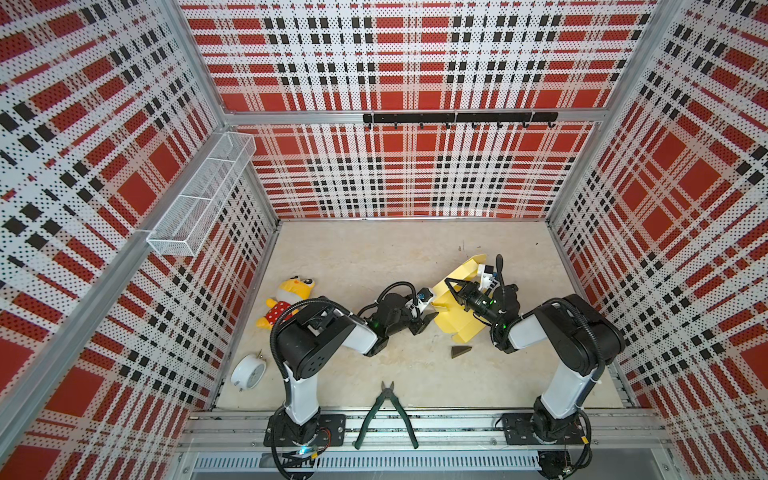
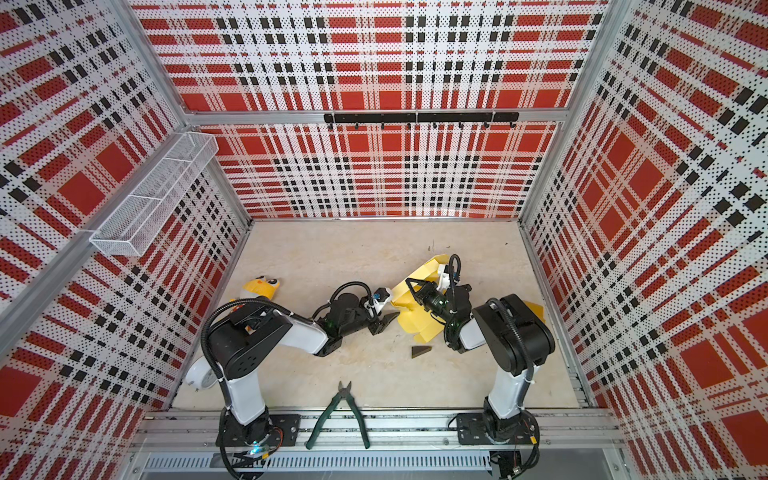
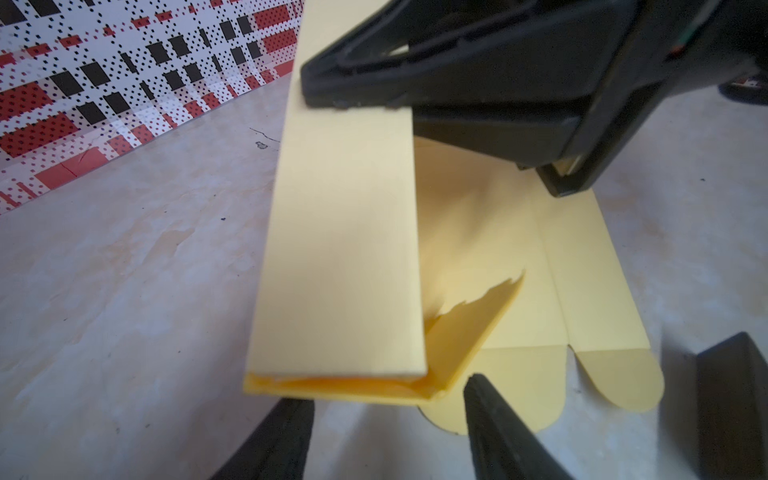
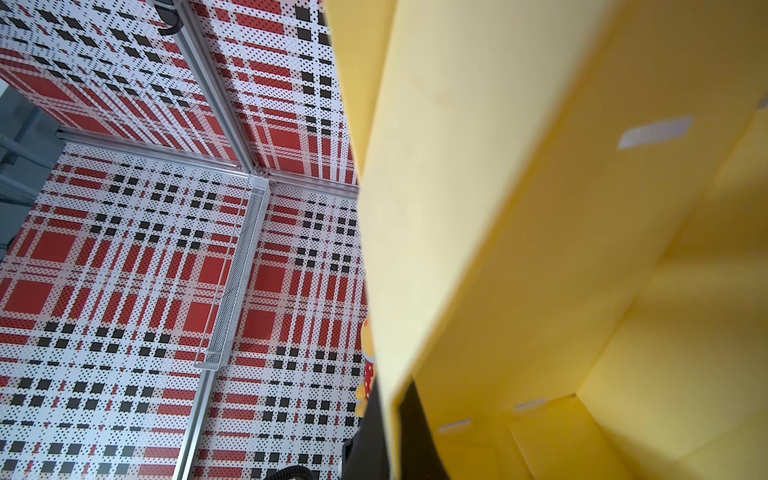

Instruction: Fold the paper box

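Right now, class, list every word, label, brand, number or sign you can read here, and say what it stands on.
None can be read.
The paper box is plain yellow, without print.
The white clock shows no legible numbers in a top view.
The pliers and plush toy bear no readable marks.

Bright, even light, soft shadows; both top views bow at the edges (fisheye-like), wrist close-ups mostly sharp.
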`<state>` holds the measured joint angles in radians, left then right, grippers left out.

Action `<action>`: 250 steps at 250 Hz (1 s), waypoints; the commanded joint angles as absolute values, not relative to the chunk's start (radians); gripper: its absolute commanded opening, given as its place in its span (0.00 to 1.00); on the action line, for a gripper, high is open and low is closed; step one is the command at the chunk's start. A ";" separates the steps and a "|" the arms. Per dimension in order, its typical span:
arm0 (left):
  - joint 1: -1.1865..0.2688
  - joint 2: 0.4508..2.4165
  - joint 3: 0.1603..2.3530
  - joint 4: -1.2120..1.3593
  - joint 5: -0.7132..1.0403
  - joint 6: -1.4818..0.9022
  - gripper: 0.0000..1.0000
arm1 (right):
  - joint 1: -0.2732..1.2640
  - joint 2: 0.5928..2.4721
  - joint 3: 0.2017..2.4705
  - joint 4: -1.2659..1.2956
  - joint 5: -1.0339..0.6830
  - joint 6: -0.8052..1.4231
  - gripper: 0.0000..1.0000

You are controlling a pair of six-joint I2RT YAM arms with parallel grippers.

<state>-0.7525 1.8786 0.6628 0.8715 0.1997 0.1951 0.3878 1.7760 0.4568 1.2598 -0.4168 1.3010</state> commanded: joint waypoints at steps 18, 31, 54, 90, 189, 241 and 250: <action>-0.778 1.820 0.716 1.118 0.215 0.212 0.66 | 0.487 1.761 0.437 1.008 -0.644 1.288 0.00; -0.779 1.818 0.719 1.118 0.229 0.243 0.68 | 0.489 1.767 0.442 1.020 -0.649 1.290 0.00; -0.777 1.818 0.724 1.105 0.230 0.280 0.71 | 0.488 1.786 0.437 1.063 -0.649 1.306 0.00; -0.772 1.807 0.719 1.099 0.221 0.278 0.72 | 0.489 1.841 0.441 1.142 -0.650 1.342 0.00; -0.717 1.777 0.732 1.070 0.114 0.202 0.75 | 0.488 1.852 0.457 1.162 -0.668 1.358 0.00; -0.719 1.780 0.737 1.057 0.157 0.228 0.72 | 0.489 1.845 0.467 1.136 -0.665 1.350 0.00; -0.721 1.777 0.732 1.055 0.165 0.233 0.71 | 0.489 1.844 0.466 1.141 -0.665 1.353 0.00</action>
<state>-0.7250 1.8210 0.6861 0.8951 0.1471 0.2165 0.4580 1.8320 0.4873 1.2453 -0.5285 1.3586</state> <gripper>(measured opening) 0.720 0.052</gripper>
